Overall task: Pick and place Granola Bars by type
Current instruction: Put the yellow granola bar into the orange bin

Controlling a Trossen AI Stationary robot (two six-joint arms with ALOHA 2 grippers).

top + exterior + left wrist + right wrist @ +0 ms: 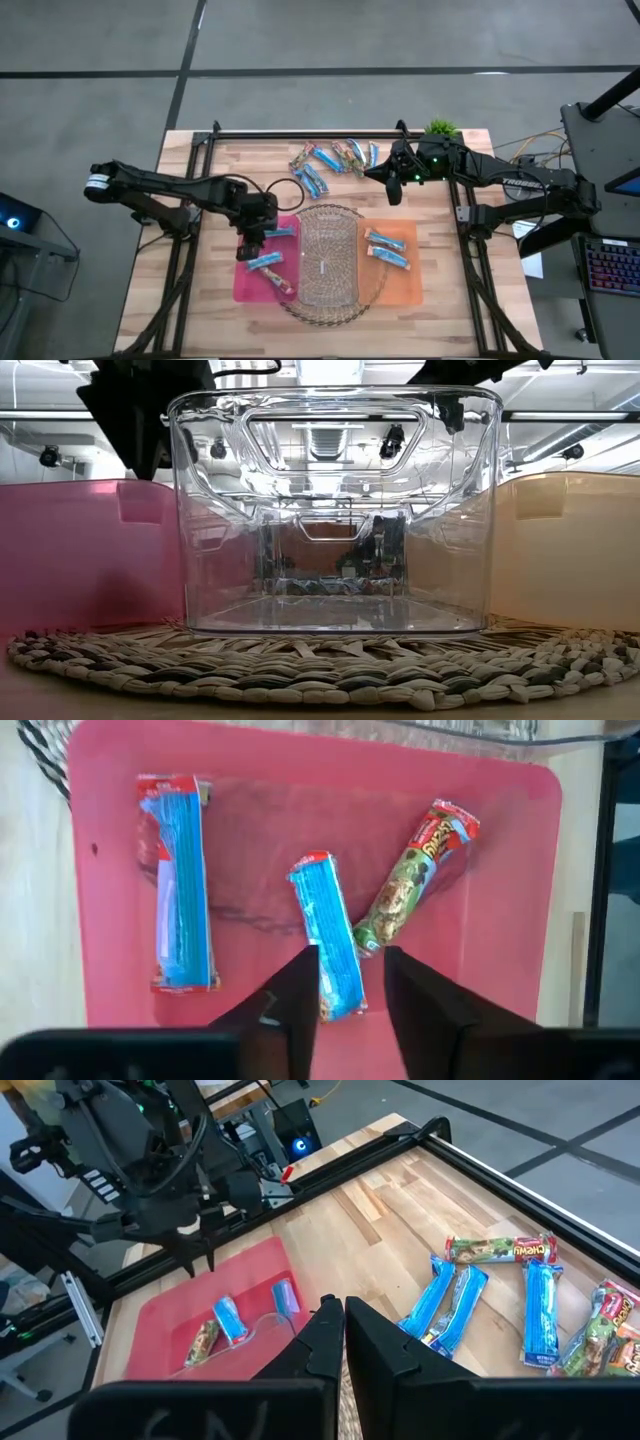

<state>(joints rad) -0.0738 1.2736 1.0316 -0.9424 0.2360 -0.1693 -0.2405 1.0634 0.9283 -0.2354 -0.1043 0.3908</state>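
Note:
Three granola bars lie flat in the pink tray (500, 840): a blue one (180, 885), a second blue one (325, 910) and a brown and green one (415, 875). My left gripper (350, 955) (252, 245) hovers open above this tray, its fingers on either side of the middle blue bar's near end, apart from it. A loose pile of blue and brown bars (335, 160) (530, 1300) lies on the table's far part. My right gripper (392, 192) (343, 1308) is shut and holds nothing, beside that pile. Two blue bars (385, 248) lie in the orange tray (405, 285).
A clear plastic bin (328, 262) (335, 510) stands on a round woven mat (320, 665) between the pink and orange trays. A small green plant (440, 128) sits at the far right corner. Black frame rails (300, 133) border the table. A black cable loop (285, 190) lies near the left arm.

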